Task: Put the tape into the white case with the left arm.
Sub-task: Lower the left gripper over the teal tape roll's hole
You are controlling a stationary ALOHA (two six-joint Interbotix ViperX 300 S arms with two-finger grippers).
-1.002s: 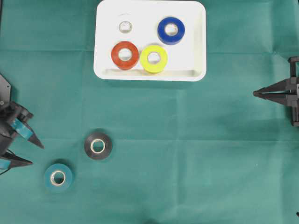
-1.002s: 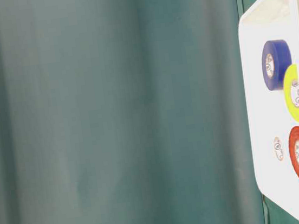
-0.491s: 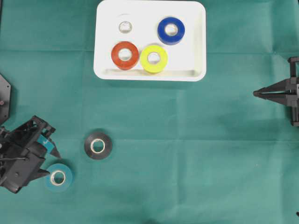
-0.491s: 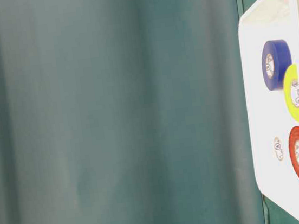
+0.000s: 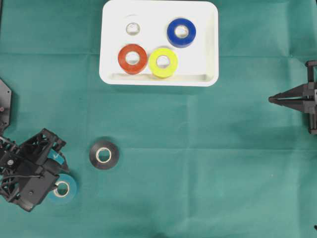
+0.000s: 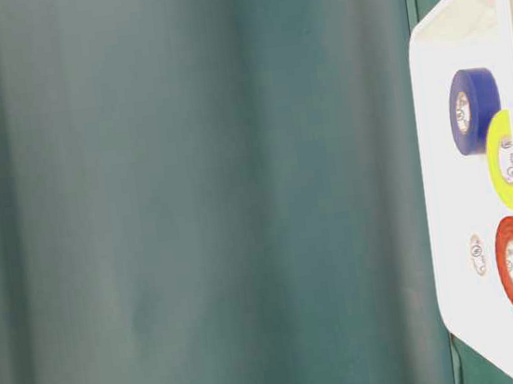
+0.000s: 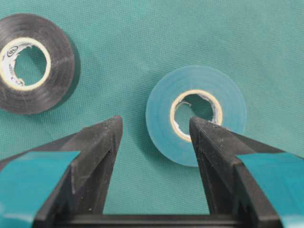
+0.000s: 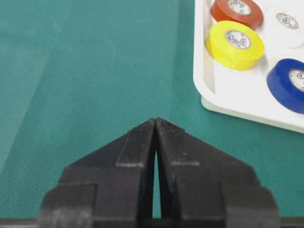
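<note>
The left end effector (image 7: pixel 154 130) hangs low over the teal tape roll (image 7: pixel 195 114) with its jaws apart and one wall of the roll showing between them, not yet gripped. In the left wrist view one finger tip sits over the roll's core hole while the other stands outside the roll's wall, on the side toward the black tape roll (image 7: pixel 32 61). If the closing stroke catches only that one wall, the grip would likely be thin, and the roll could tilt or swing out during the carry. If the tips come down on the roll's top face rather than astride the wall, they may shove it across the green cloth on the worktop (image 5: pixel 198 148). The white case (image 5: pixel 210 44) lies well apart, at the far edge, and already holds blue, yellow, red and white rolls, so a careless drop could land on one. The right end effector (image 8: pixel 156 124) rests with jaws together, clear of all this.
</note>
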